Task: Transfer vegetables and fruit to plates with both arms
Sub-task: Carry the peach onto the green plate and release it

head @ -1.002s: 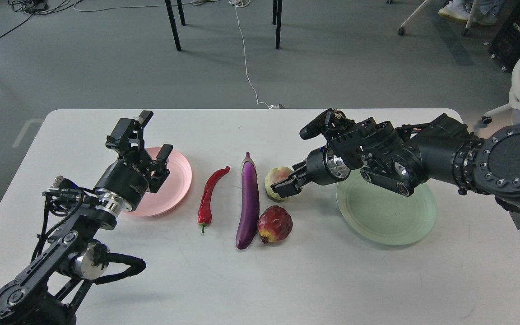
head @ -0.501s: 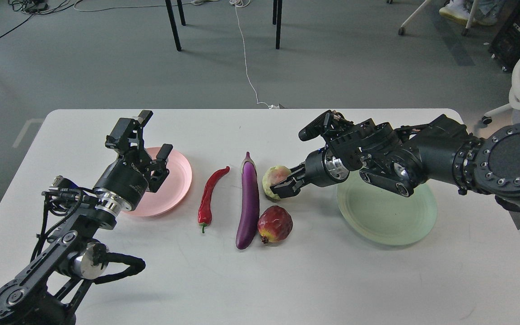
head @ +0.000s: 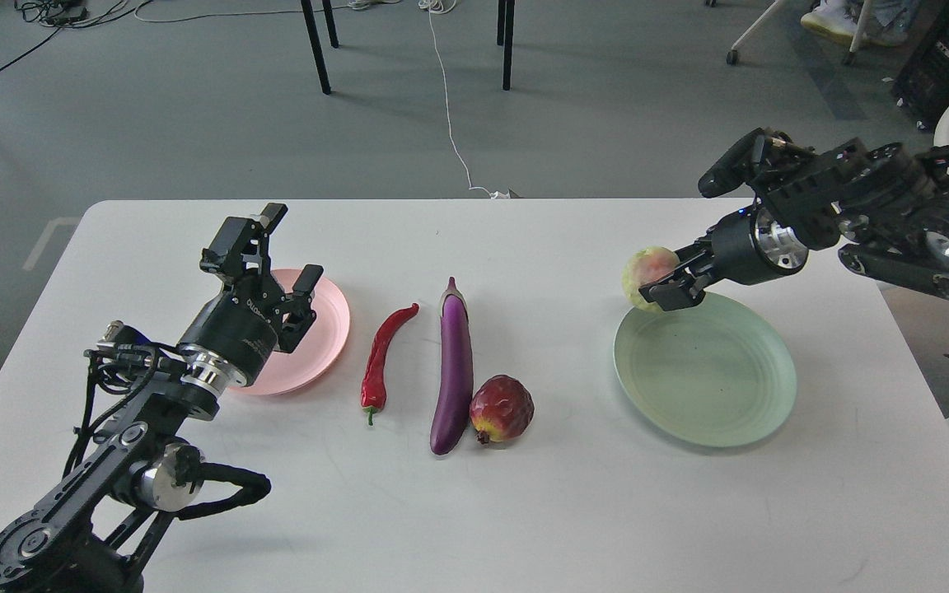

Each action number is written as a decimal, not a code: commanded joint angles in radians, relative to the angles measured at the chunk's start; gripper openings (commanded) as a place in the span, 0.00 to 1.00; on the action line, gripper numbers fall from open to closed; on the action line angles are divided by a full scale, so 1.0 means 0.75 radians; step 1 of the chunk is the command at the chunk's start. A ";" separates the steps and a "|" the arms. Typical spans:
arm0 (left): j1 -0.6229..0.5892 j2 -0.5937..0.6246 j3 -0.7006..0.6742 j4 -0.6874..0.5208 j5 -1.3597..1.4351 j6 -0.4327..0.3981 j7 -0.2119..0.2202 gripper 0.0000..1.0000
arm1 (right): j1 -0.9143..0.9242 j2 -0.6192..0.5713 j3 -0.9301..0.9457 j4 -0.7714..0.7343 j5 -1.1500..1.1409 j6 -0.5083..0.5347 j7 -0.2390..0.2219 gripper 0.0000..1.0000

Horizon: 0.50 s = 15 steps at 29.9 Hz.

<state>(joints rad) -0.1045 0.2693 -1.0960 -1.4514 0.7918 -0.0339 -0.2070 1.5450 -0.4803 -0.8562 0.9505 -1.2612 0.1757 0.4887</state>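
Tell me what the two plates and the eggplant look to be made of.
Pink plate: probably matte plastic or melamine; flat even colour, no glare.
Green plate: likely the same, with faint concentric ridges and only a dull sheen.
Eggplant: glossy, uniformly purple skin with a long highlight; it could be a plastic replica, though a real one cannot be ruled out.

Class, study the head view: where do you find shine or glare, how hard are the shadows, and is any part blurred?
Head view: a bright streak of shine runs along the eggplant, with a smaller one on the chili pepper; shadows on the table are soft and faint, suggesting diffuse overhead light; the right gripper holding the pale fruit looks reasonably sharp, as does the left gripper.
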 commanded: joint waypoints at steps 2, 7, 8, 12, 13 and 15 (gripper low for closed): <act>0.000 -0.005 0.001 -0.016 0.002 0.000 0.002 1.00 | -0.080 -0.084 0.006 -0.003 -0.012 -0.011 0.000 0.46; 0.000 -0.003 0.001 -0.016 0.002 0.000 0.002 1.00 | -0.146 -0.071 0.017 -0.050 -0.010 -0.075 0.000 0.50; 0.000 -0.001 0.001 -0.016 0.002 0.000 0.002 1.00 | -0.148 -0.069 0.017 -0.052 -0.010 -0.081 0.000 0.51; 0.000 0.005 0.001 -0.018 0.002 0.000 0.000 1.00 | -0.148 -0.065 0.019 -0.052 -0.008 -0.089 0.000 0.89; 0.000 0.005 0.001 -0.018 0.002 0.000 0.002 1.00 | -0.148 -0.067 0.019 -0.052 -0.008 -0.089 0.000 0.92; 0.000 0.007 0.001 -0.020 0.004 0.000 0.002 1.00 | -0.146 -0.073 0.019 -0.046 -0.008 -0.087 0.000 0.93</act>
<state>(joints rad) -0.1045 0.2730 -1.0952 -1.4648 0.7931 -0.0338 -0.2056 1.4348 -0.5301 -0.8421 0.9109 -1.2677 0.1100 0.4888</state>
